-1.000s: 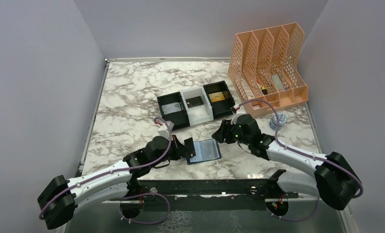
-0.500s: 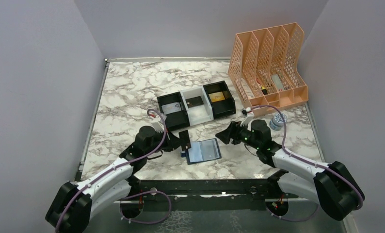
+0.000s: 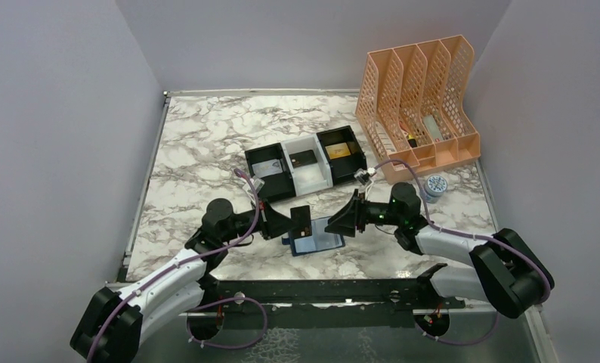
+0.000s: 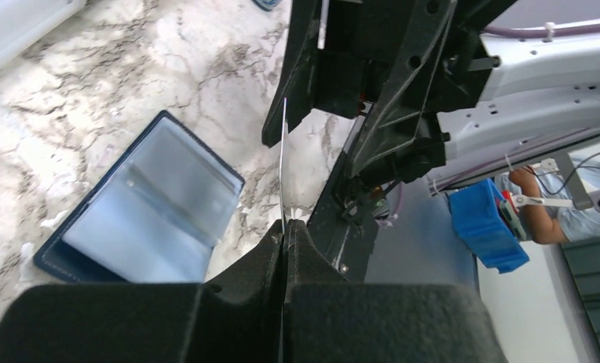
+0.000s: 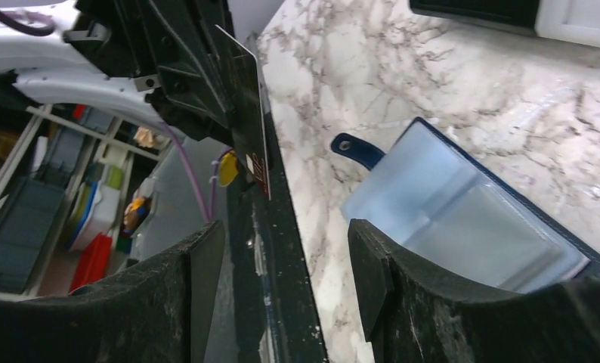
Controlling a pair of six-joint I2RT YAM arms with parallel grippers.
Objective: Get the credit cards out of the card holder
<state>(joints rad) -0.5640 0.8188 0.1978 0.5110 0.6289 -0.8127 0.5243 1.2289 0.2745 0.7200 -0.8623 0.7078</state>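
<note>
The navy card holder (image 3: pixel 317 236) lies open on the marble, its pale blue pockets facing up; it also shows in the left wrist view (image 4: pixel 146 200) and in the right wrist view (image 5: pixel 463 219). My left gripper (image 3: pixel 291 221) is shut on a dark credit card (image 3: pixel 301 219), held upright on edge above the left part of the holder. The card is a thin line in the left wrist view (image 4: pixel 283 159) and faces my right wrist camera (image 5: pixel 250 113). My right gripper (image 3: pixel 344 219) is open and empty, its jaws pointing at the card from the right, a short way off.
A black-and-white three-compartment tray (image 3: pixel 312 181) behind the holder has a silver card (image 3: pixel 267 168), a dark card (image 3: pixel 303 158) and a gold card (image 3: pixel 339 150). A peach file rack (image 3: pixel 422 106) stands at the back right, with a small round tin (image 3: pixel 435 185) beside it.
My left gripper has lifted the dark card higher above the holder. My right gripper has swung left and now faces the card.
</note>
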